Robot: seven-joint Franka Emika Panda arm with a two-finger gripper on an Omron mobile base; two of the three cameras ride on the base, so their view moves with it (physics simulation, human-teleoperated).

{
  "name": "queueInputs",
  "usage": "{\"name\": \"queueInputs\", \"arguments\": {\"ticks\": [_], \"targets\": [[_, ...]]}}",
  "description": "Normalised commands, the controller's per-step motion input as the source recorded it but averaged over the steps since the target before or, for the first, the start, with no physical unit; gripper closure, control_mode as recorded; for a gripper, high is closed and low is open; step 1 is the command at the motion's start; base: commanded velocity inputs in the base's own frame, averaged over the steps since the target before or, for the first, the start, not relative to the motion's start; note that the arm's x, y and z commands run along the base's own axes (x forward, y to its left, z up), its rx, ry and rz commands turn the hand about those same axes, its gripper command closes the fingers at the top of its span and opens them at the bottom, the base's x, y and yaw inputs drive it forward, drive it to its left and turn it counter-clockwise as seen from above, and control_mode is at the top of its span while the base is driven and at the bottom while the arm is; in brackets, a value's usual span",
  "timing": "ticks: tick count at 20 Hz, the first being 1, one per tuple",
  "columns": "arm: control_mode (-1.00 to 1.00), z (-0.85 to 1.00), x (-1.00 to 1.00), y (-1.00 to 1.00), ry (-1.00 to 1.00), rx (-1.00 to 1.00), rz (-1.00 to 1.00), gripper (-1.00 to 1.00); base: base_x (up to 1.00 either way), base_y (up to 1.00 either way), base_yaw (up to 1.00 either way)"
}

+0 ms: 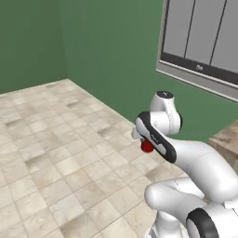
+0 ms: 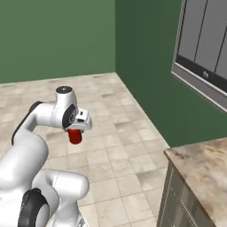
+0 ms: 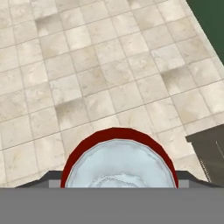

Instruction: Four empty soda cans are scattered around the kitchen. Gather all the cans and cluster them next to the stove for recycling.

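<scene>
Left base cam sits behind the arm on its left, looking forward and down past the gripper (image 1: pixel 145 142) to tiled floor (image 1: pixel 56 153) and green wall (image 1: pixel 111 51); right base cam mirrors it from behind-right, gripper (image 2: pixel 76 131) mid-left; both share the floor ahead of the hand, the wall corner and the grey panelled unit (image 2: pixel 204 40) beyond it. Hand cam looks straight down along the gripper; soda can (image 3: pixel 119 164) top fills its lower centre at very close range, floor well below the hand.

Glossy white arm (image 1: pixel 204 162), black joint bands
</scene>
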Motion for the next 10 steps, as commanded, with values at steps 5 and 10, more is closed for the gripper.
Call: {"name": "queueInputs", "arguments": {"ticks": [5, 10], "targets": [[1.00, 0.00, 0.00, 0.00, 0.00, 0.00, 0.00, 1.00, -0.76, 0.45, 0.26], [1.00, 0.00, 0.00, 0.00, 0.00, 0.00, 0.00, 1.00, -0.79, 0.55, 0.19]]}}
